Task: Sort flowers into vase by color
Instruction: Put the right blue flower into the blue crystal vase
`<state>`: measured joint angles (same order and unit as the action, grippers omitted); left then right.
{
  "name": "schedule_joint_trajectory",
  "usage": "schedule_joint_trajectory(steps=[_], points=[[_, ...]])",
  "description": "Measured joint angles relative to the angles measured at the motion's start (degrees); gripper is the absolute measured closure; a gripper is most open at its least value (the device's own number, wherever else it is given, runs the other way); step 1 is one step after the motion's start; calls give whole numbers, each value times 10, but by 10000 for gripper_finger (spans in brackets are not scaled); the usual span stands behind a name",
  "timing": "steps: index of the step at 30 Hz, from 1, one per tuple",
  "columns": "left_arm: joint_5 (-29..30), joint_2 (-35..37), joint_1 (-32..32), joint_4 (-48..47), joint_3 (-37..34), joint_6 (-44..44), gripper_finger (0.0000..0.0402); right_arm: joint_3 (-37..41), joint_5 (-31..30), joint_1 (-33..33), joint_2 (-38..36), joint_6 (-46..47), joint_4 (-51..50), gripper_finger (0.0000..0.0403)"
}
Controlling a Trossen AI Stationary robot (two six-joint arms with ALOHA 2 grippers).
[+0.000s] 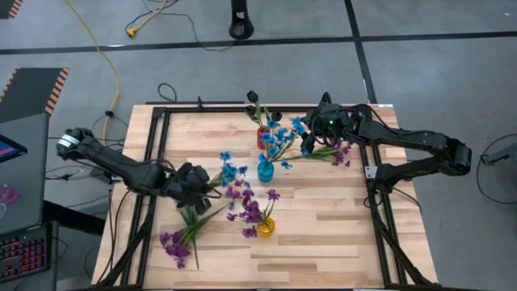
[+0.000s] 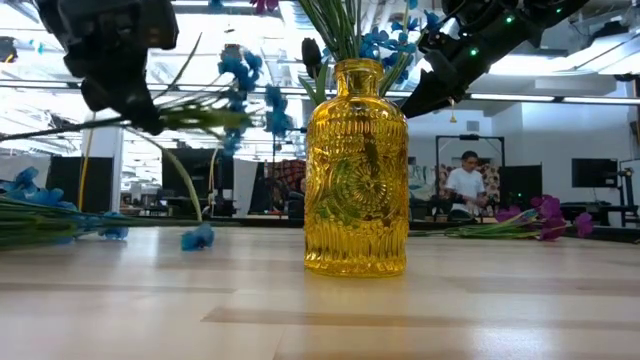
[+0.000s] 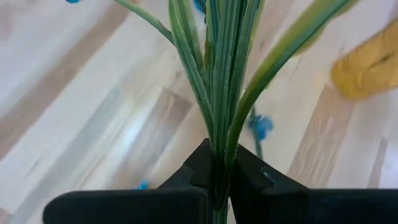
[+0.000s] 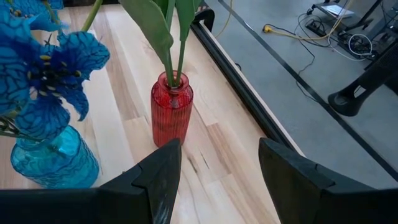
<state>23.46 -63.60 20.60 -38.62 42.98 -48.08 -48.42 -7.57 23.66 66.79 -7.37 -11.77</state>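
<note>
Fingers of the left gripper are clamped tight on the gathered green stems of a blue flower sprig, pinching low on the bundle so the leaves and blue clusters fan freely ahead of it; held by the stalk like this, the sprig can likely be steered stem-end first into a narrow vase neck. This gripper hangs above the table toward its left edge, the sprig's blooms reaching toward the middle, where the blue vase stands with blue flowers already in it, the sensible home for this one. Near the front edge stands the yellow vase, holding purple blooms, and a loose purple sprig lies near the front-left corner, not yet sorted. The right gripper hovers with its jaws partly open and empty near the back edge, just beside the red vase, which carries green stems with dark buds. Another purple sprig lies on the wood close under the right arm, toward the right edge, probably its next pick. Each vase so far appears to keep one colour, so the sorting seems well underway with several sprigs left on the wood.
</note>
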Motion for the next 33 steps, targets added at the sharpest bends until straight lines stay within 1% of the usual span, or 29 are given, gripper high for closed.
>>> schedule_joint_trajectory(steps=[9, 13, 16, 20, 24, 26, 28, 30, 33], points=[[51, 83, -20, -2, 0, 4, 386, 0, 0, 0, 0, -6, 2, 160], [85, 119, -28, 0, 0, 14, 386, 0, 0, 0, 0, -6, 2, 160], [133, 145, -31, 3, 0, 18, 386, 0, 0, 0, 0, -6, 2, 160], [232, 168, -31, 20, 0, 35, 386, 0, 0, 0, 0, -6, 2, 160], [320, 172, -31, 57, 0, 73, 386, 0, 0, 0, 0, -6, 2, 160], [351, 169, -31, 76, 0, 86, 386, 0, 0, 0, 0, -6, 2, 160], [382, 158, -31, 114, -6, 102, 386, 0, 0, 0, 0, -6, 2, 160], [395, 148, -31, 156, -25, 118, 386, 0, 0, 0, 0, -6, 2, 160], [393, 133, -34, 266, -60, 154, 386, 0, 0, 0, 0, -7, 2, 160]])
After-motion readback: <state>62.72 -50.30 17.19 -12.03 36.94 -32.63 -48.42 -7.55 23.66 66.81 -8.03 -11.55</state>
